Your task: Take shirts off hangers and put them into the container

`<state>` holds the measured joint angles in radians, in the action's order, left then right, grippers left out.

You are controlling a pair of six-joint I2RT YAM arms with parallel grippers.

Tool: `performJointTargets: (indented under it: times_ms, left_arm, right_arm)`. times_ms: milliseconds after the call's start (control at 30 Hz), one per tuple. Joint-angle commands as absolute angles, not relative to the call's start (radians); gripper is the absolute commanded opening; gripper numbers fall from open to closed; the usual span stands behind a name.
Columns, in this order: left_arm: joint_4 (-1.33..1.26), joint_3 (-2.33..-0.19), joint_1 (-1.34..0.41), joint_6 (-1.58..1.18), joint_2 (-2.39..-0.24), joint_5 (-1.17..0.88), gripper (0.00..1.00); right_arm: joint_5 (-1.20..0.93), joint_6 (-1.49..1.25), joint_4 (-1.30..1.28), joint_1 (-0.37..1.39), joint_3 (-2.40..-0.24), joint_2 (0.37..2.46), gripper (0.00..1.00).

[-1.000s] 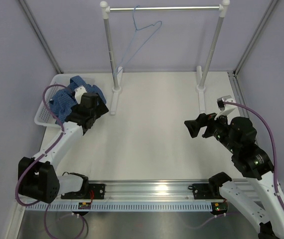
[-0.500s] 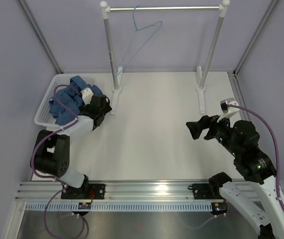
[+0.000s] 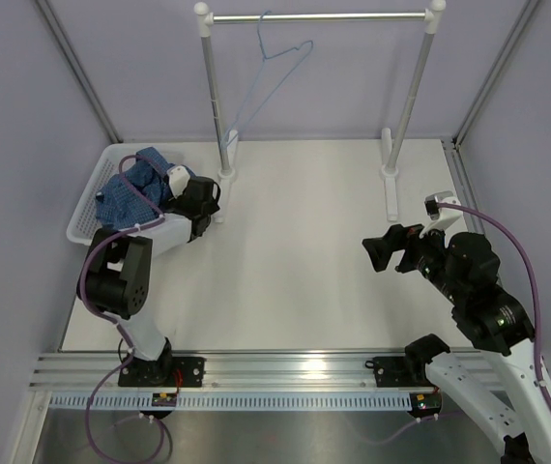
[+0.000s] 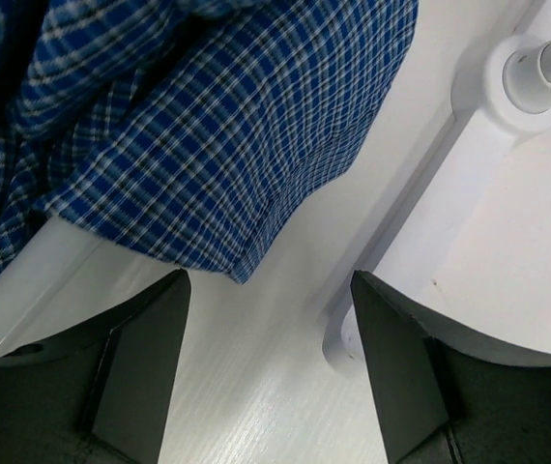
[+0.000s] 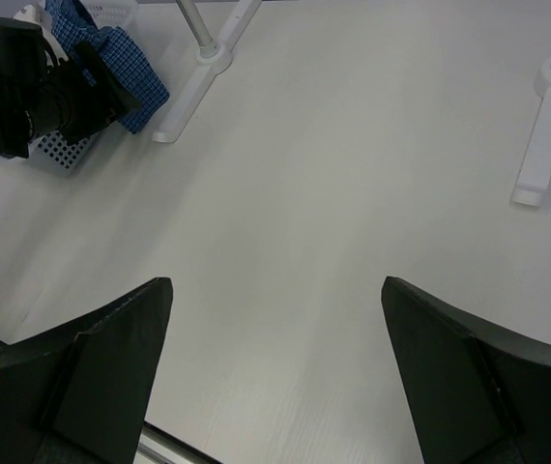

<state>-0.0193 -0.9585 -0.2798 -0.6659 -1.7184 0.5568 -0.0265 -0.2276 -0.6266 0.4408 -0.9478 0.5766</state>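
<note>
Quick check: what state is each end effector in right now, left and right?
Left end effector: open, holding nothing; the shirt lies just beyond it.
Right end effector: open, holding nothing.

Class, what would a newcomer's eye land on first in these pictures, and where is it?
First, the blue checked shirt, heaped in the white basket at the far left, with a fold spilling over the rim. Then the bare light-blue hanger, hooked on the rail at the back.
</note>
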Motion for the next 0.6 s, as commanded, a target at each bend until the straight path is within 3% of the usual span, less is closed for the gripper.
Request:
performJointTargets:
  times_ms: [0,433,567]
  left_arm:
    - [-0.103,-1.028,-0.268,-0.646,-1.749,0.627,0.71]
    - [-0.049,-1.101,-0.235,-0.655,-1.821,0.609,0.44]
    - [-0.041,-1.106,-0.229,-0.655,-1.824,0.611,0.29]
  right_arm:
    - [-0.005,-0.207,-0.627,0.449,-0.974,0.58,0.99]
    - [0.035,-0.195,-0.629,0.449,-0.976,0.591,1.0]
    - [0.035,-0.198,-0.629,0.449,-0.974,0.591,0.99]
